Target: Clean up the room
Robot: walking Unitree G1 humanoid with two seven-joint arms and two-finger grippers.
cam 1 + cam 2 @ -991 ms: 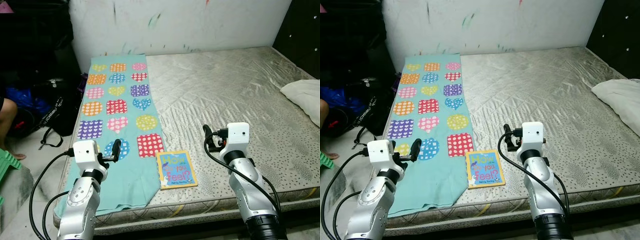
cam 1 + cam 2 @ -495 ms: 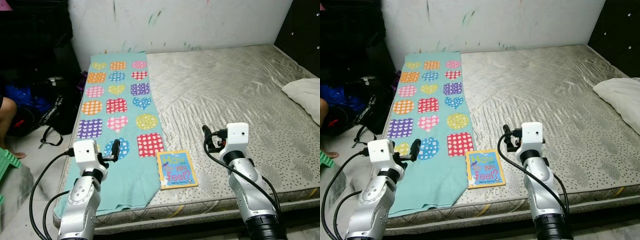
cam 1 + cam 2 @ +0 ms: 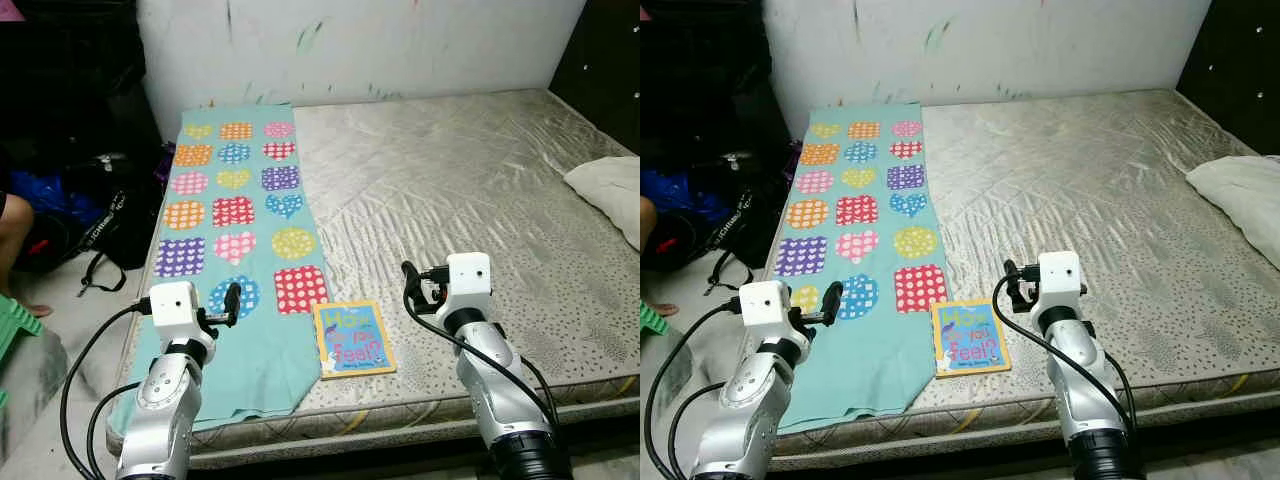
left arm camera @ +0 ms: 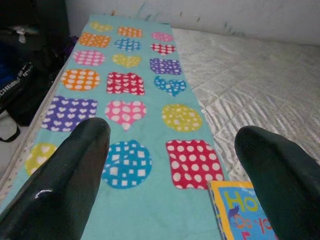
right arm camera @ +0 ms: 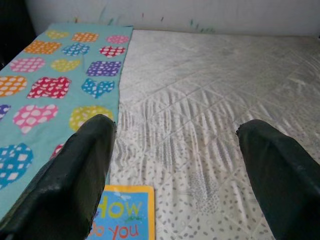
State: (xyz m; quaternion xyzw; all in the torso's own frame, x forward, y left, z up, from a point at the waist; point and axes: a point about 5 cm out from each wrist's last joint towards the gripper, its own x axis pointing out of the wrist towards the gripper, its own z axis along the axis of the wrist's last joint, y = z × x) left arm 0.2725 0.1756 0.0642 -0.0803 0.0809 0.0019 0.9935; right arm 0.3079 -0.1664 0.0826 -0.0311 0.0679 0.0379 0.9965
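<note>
The book (image 3: pixel 353 338) lies flat at the near edge of the mattress (image 3: pixel 480 190), its long side running from this edge toward the wall, cover up. Its left side touches the towel (image 3: pixel 232 240), which hangs over the same edge. The left gripper (image 4: pixel 170 165) hovers spread apart left of the book, the right gripper (image 5: pixel 175 165) spread apart to its right, both empty. The left wrist view cuts off the book.

Book (image 3: pixel 354 339) cover: "How do you feel?"; bag (image 3: pixel 100 225) lettering unreadable.
</note>
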